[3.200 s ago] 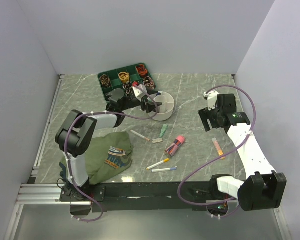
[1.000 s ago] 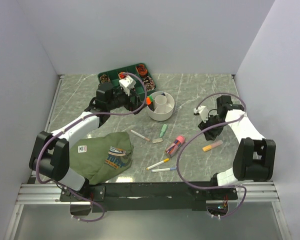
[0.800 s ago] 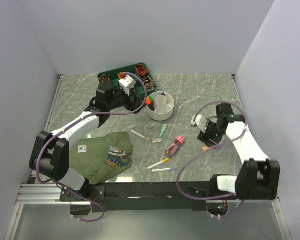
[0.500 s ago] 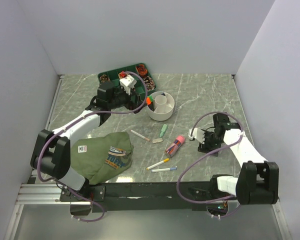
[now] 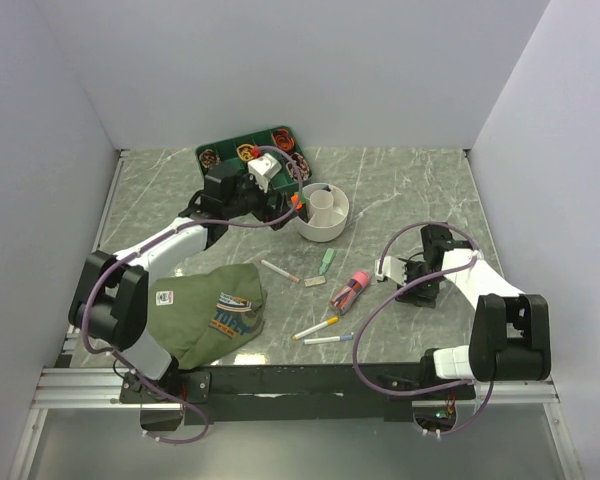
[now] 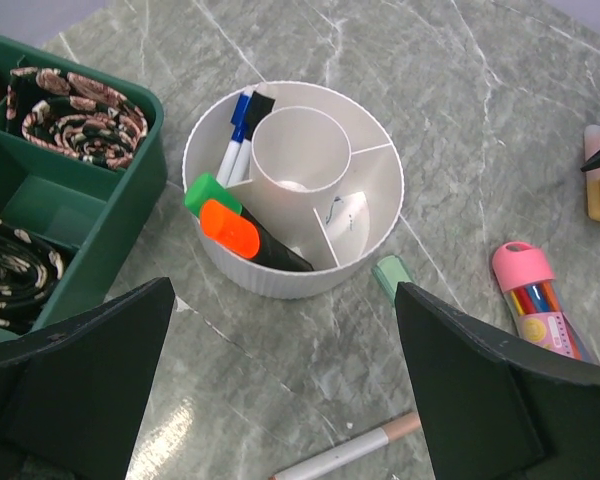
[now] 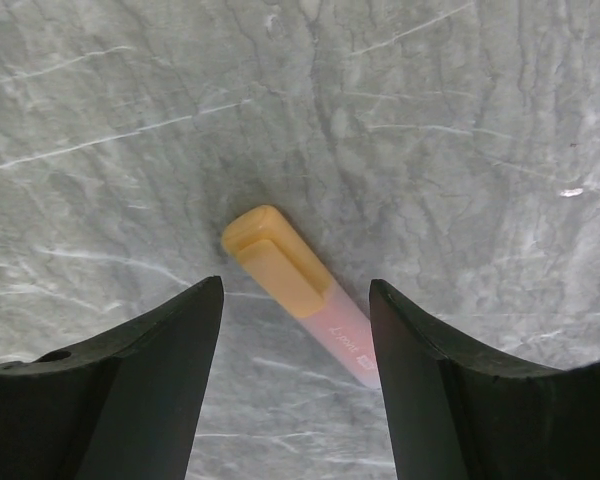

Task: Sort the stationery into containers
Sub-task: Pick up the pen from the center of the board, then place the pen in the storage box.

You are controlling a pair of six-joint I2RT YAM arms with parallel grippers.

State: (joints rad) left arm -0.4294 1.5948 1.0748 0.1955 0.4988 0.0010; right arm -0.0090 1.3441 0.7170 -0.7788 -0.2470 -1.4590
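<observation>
The white divided cup (image 5: 325, 232) stands behind the table's middle. In the left wrist view the cup (image 6: 394, 200) holds an orange highlighter (image 6: 230, 228), a green one (image 6: 205, 193) and blue and black pens (image 6: 240, 112). My left gripper (image 5: 286, 206) is open and empty, just left of and above the cup (image 6: 284, 290). My right gripper (image 5: 417, 288) is open, low over the table at the right. An orange-capped pink highlighter (image 7: 285, 272) lies flat between its fingers (image 7: 130, 390), untouched. It is hidden in the top view.
A pale green highlighter (image 5: 326, 261), a pink pen case (image 5: 352, 288), a grey pen (image 5: 280, 271) and two pens (image 5: 320, 331) lie mid-table. The olive shirt (image 5: 205, 310) lies front left. The green compartment tray (image 5: 227, 166) sits behind the left gripper.
My right gripper has swung toward the front and come down over the orange-pink highlighter, which now lies between its open fingers. My left gripper has shifted slightly left, away from the cup.
</observation>
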